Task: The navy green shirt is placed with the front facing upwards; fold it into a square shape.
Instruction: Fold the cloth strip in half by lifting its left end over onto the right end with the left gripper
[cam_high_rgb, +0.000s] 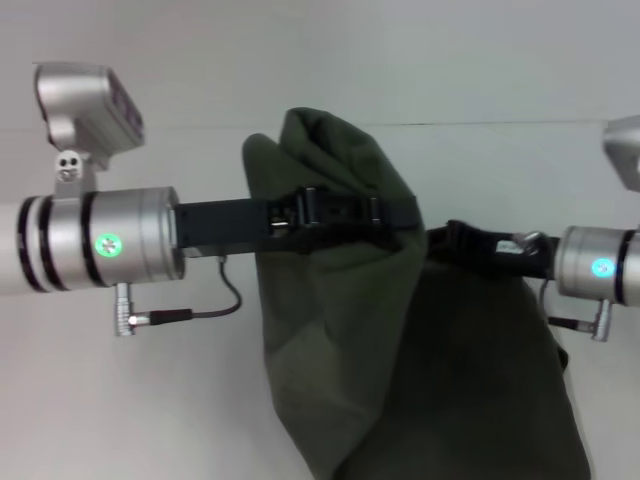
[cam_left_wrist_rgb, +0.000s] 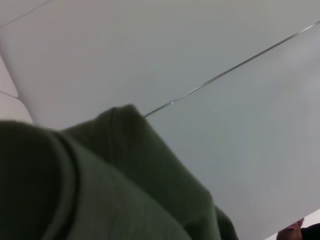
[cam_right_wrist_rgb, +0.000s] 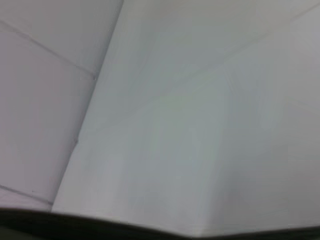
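Worktop (cam_high_rgb: 120, 400) first, pale and wide beneath me, running back to a thin dark seam where another pale surface begins. Over it hangs my navy green shirt (cam_high_rgb: 400, 380), the biggest dark shape in the head view: it is lifted clear at its upper part and drapes down in heavy folds off the bottom edge of that view, so I cannot tell whether its lower end lies on the worktop. Two bunched lobes of cloth rise above my arms, rounded and creased. No lettering or collar shows from here.

My left arm comes in from the left, silver cuff with a green light, black link reaching across to the middle of the cloth. My left claw (cam_high_rgb: 335, 212) sits right in the fabric near the top of the bunch, and it is pinching the shirt, the cloth wrapped around it. From the left wrist camera the olive fabric (cam_left_wrist_rgb: 100, 190) fills the near corner, a hemmed edge curling over, pale surface behind it.

My right arm enters from the right, silver cuff with a blue light. My right claw (cam_high_rgb: 470, 245) is buried against the shirt's right side, slightly lower than the left one; its fingers are closed on dark cloth, pinching it. The right wrist camera gives only pale surface and a dark strip along its edge.
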